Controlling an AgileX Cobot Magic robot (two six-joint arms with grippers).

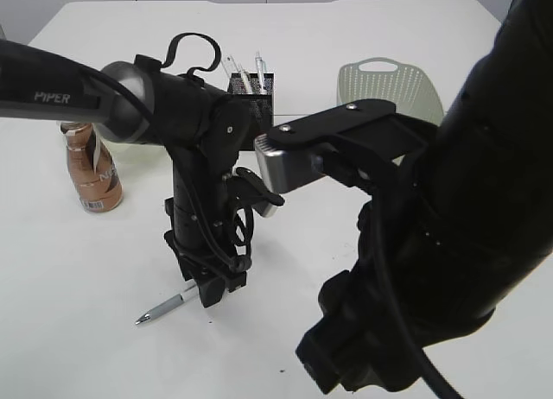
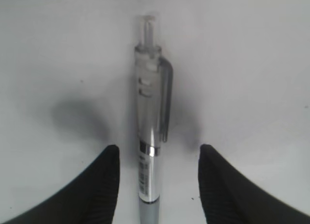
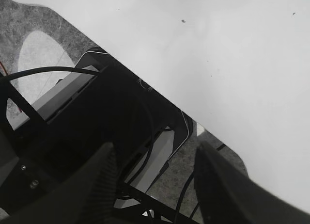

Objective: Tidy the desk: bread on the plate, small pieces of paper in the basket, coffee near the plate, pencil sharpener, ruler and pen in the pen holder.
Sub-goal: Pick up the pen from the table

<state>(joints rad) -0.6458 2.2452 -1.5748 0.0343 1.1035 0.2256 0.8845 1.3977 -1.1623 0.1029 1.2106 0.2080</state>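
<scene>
A silver pen (image 1: 164, 308) is lying flat on the white desk (image 1: 78, 278) in the lower left. A brown coffee bottle (image 1: 93, 170) is standing at the left. A black pen holder (image 1: 252, 95) and a pale basket (image 1: 389, 84) are sitting near the top.

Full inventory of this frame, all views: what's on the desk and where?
pen: 1, silver and clear, lying on the table between the left end effector's open fingers
pen holder: 1, black mesh, back centre, pens inside
coffee bottle: 1, brown, left
basket: 1, pale, back right
table: 1, white
left end effector: open, straddling the pen
right end effector: open, holding nothing, past the table edge
</scene>
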